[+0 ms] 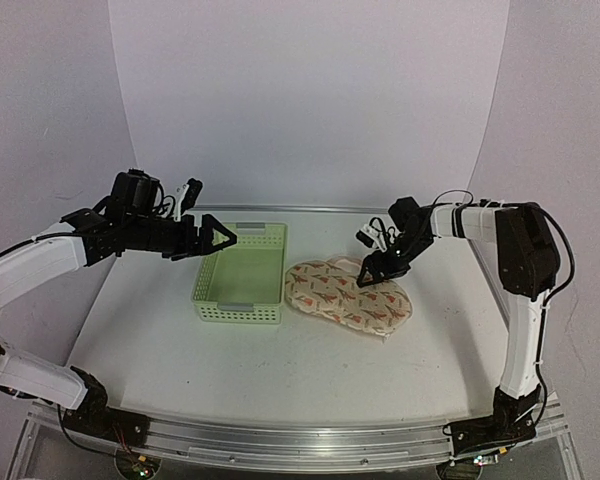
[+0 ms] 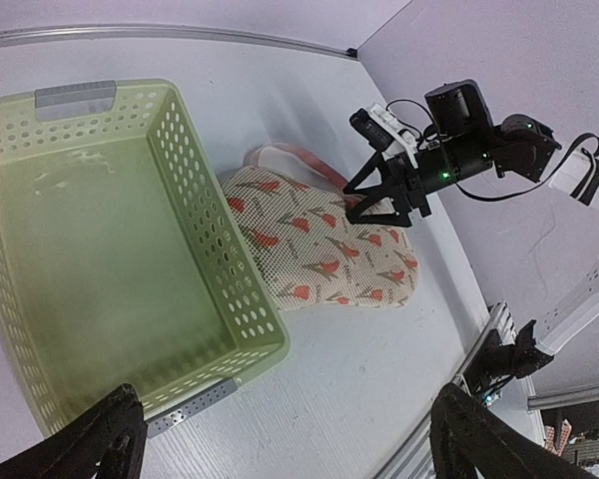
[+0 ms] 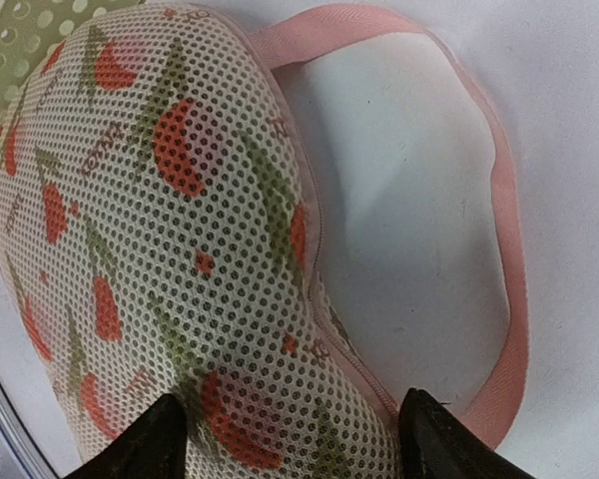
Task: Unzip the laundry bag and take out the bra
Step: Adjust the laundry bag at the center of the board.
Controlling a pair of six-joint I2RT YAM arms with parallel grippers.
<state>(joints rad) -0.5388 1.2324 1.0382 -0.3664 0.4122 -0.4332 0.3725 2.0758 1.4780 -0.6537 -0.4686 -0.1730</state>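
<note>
White table (image 1: pixel 280 370), pale lilac backdrop on three sides. Left gripper (image 1: pixel 220 241) hovers over basket's far-left rim, fingers spread wide, holding nothing. Light green lattice basket (image 1: pixel 238 312) mid-table. Laundry bag (image 1: pixel 345 298) flat just right of basket: cream mesh, orange-red and green motifs, pink edging, pink loop (image 3: pixel 509 299) on far side. Right gripper (image 1: pixel 372 277) down at bag's far end, fingers apart astride its rim, nothing clamped. Bare table near side of basket.
</note>
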